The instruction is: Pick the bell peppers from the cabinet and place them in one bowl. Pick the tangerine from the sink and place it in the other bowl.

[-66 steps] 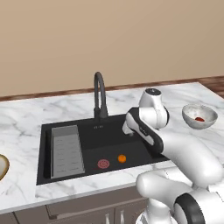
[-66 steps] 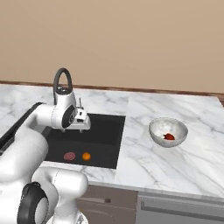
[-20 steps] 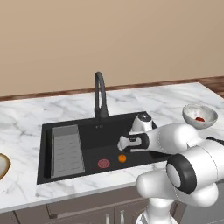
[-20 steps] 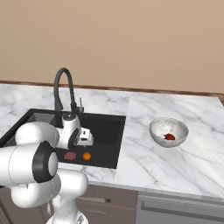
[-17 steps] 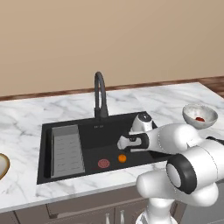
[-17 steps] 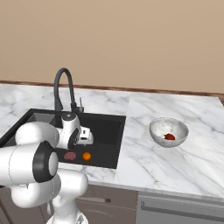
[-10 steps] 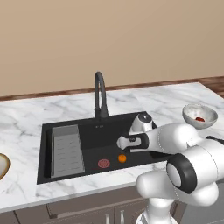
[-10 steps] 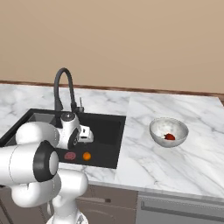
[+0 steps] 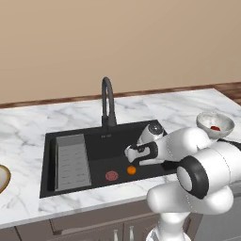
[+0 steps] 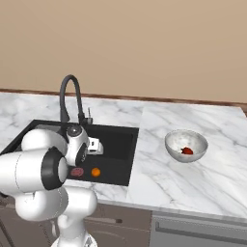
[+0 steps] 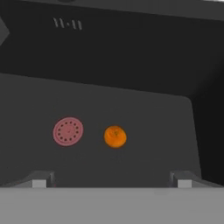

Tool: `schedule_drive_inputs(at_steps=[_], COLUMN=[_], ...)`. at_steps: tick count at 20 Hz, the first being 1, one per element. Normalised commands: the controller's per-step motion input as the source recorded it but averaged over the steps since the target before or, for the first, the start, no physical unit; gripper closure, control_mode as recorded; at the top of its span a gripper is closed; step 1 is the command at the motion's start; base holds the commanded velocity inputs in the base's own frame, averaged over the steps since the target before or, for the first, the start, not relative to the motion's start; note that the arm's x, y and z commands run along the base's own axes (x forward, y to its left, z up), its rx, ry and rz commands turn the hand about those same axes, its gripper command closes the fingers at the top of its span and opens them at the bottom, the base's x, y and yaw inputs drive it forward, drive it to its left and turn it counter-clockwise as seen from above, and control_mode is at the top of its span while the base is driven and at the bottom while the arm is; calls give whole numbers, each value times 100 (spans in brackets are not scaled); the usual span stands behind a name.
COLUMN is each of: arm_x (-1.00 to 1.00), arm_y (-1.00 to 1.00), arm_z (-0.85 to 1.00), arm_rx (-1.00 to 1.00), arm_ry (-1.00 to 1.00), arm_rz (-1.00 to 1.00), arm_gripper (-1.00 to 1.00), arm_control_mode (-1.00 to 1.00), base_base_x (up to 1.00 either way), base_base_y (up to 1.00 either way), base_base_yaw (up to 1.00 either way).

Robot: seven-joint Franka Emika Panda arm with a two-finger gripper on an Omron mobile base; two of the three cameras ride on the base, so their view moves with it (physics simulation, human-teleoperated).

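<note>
Now we have our end effector lowered into the sink from where it hung moments ago, fingers spread apart and empty, poised just above the tangerine beside the drain, so closing on it looks next.

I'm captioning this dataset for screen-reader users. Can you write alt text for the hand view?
A small orange tangerine lies on the dark floor of the black sink, beside the pinkish-red round drain and apart from it. The open gripper looks down on it, its two fingertips rising wide apart at the bottom of the picture.
</note>
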Motion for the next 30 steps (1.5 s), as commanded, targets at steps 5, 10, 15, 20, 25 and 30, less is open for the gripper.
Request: schedule_drive_inputs(at_steps=[5,10,15,20,25,30], arm_x=[1,-17,-30,-10,0,0], arm_y=[0,0,0,0,0,0], arm_z=[-11,-1,0,-3,-17,-15], arm_rx=[0,0,0,0,0,0], arm_ry=[-11,-1,0,-2,-2,0], arm_rz=[0,0,0,0,0,0], arm_gripper=[-100,-100,-100,-100,-100,-100], arm_control_mode=[-100,-100,-100,-100,-100,-100], base_base_x=[0,0,0,0,0,0], base_base_y=[0,0,0,0,0,0], base_base_yaw=[0,0,0,0,0,0])
